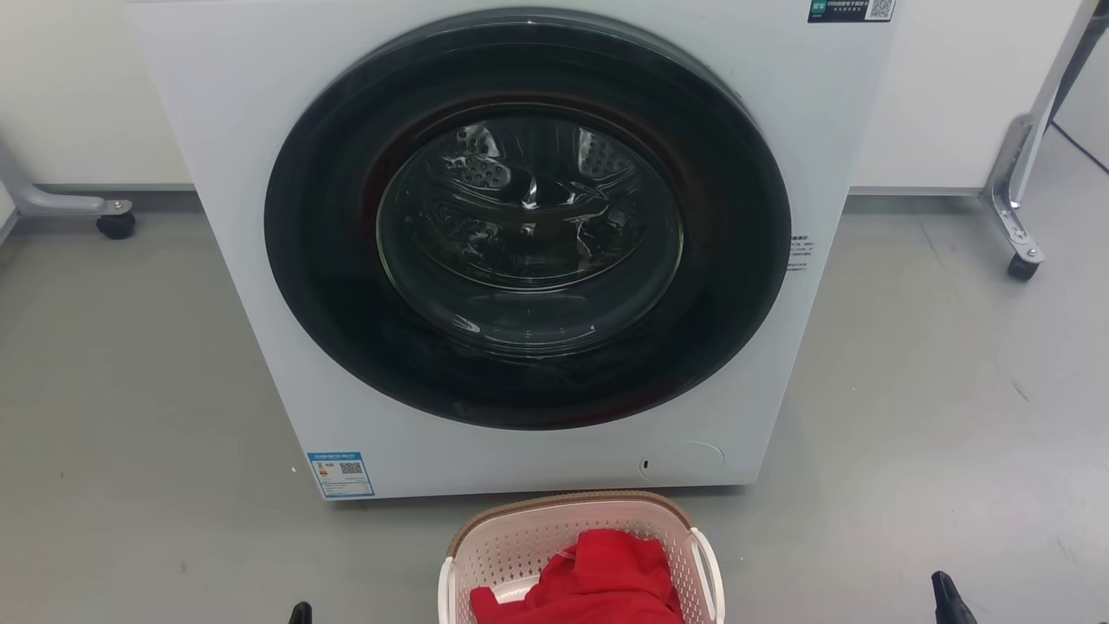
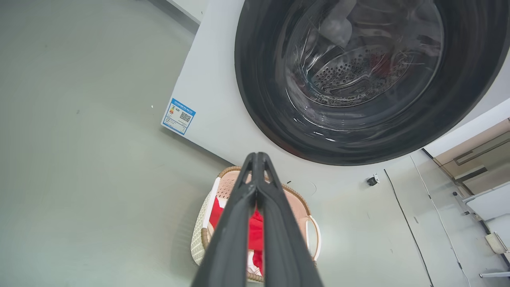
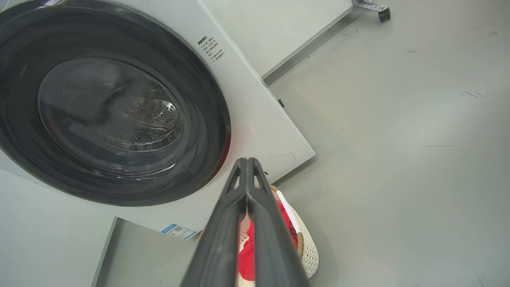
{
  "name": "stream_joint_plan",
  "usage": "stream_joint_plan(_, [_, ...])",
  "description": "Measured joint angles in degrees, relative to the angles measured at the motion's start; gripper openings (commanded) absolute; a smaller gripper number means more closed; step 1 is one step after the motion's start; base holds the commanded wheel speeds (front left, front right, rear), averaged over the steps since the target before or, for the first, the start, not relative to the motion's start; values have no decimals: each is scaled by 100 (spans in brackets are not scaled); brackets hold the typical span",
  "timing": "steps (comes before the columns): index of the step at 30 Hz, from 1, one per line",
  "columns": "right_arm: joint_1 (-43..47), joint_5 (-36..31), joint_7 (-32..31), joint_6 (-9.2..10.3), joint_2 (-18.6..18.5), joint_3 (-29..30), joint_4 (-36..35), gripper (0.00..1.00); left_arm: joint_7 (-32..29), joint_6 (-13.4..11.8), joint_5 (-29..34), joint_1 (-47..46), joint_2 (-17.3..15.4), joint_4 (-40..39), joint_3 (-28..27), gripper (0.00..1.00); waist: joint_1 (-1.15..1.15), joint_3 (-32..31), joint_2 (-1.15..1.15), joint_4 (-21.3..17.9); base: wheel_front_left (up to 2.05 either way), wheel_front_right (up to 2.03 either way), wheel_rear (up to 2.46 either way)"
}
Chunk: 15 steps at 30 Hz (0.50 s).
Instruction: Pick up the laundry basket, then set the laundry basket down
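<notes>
- Head view: laundry basket rests on floor, ungrasped; pick-up not yet begun
- both left gripper and right gripper pinched closed, empty; next likely opening onto side handles

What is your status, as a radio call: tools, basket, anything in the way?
Left tool shut, right tool shut, both empty. Basket on the floor, red cloth inside, not gripped. Washing machine close behind it.

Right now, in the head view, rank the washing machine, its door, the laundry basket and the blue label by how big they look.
1. washing machine
2. door
3. laundry basket, cut off by the bottom edge and nearer the camera
4. blue label
</notes>
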<state>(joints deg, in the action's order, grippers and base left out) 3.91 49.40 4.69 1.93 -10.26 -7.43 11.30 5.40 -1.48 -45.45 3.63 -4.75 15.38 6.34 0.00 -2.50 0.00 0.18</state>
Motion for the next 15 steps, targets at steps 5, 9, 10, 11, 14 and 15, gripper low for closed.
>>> stream_joint_plan(5, [-43, 352, -102, -80, 69, 127, 48, 0, -102, 54, -392, -48, 32, 16, -85, 0, 0, 22, 0, -2, 0, 0, 0])
stream_joint_plan(9, [-137, 699, -186, -147, 127, 256, 87, 0, -204, 108, -781, -126, 45, 26, -194, 0, 0, 44, 0, -3, 0, 0, 0])
stream_joint_plan(10, [-143, 787, -215, -154, 140, 281, 99, 0, -232, 141, -848, -129, 48, 31, -213, 0, 0, 48, 0, -4, 0, 0, 0])
stream_joint_plan(11, [-157, 860, -219, -175, 157, 305, 118, 0, -237, 155, -907, -136, 51, 34, -227, 0, 0, 52, 0, -4, 0, 0, 0])
stream_joint_plan(14, [-221, 1050, -279, -205, 198, 379, 151, 0, -313, 204, -1154, -180, 62, 41, -283, 0, 0, 65, 0, -5, 0, 0, 0])
stream_joint_plan(15, [-237, 1137, -312, -241, 207, 405, 156, 0, -331, 205, -1222, -203, 69, 43, -304, 0, 0, 70, 0, -5, 0, 0, 0])
